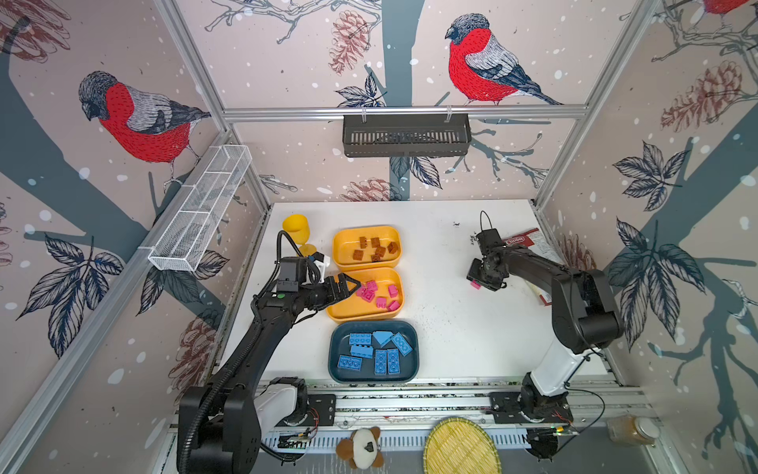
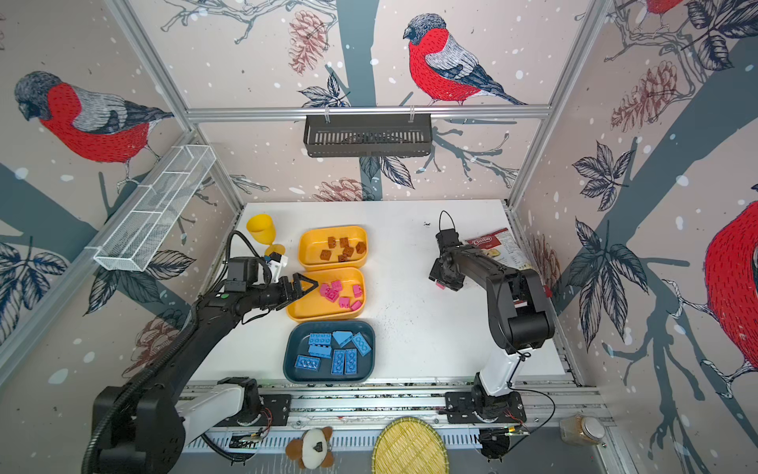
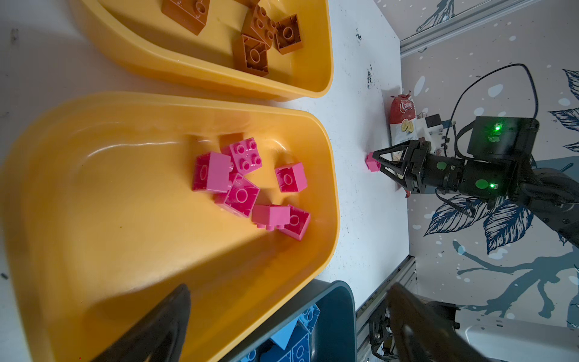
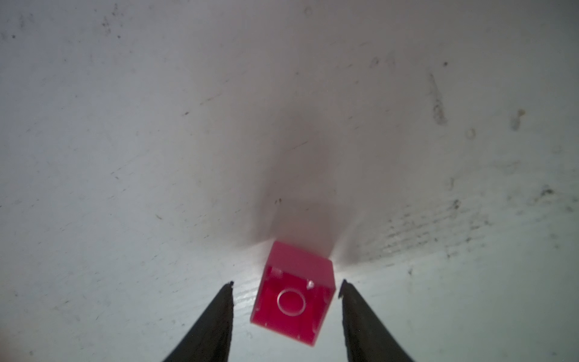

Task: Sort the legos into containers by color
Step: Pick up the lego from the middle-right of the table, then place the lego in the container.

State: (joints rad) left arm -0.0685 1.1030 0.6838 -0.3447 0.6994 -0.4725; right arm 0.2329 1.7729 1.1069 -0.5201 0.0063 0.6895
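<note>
Lying on the white table (image 1: 443, 307), well to the right of the middle yellow tray (image 1: 361, 315), one pink brick (image 4: 294, 297) is flanked by the right gripper (image 4: 287, 283), whose jaws are parted with slight gaps left on both sides. Over that tray's left rim the left gripper (image 1: 350, 286) is held spread wide

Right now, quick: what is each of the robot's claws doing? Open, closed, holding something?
Left gripper: open, empty, over the middle yellow tray.
Right gripper: open around a pink brick on the table, not yet clamped.
</note>
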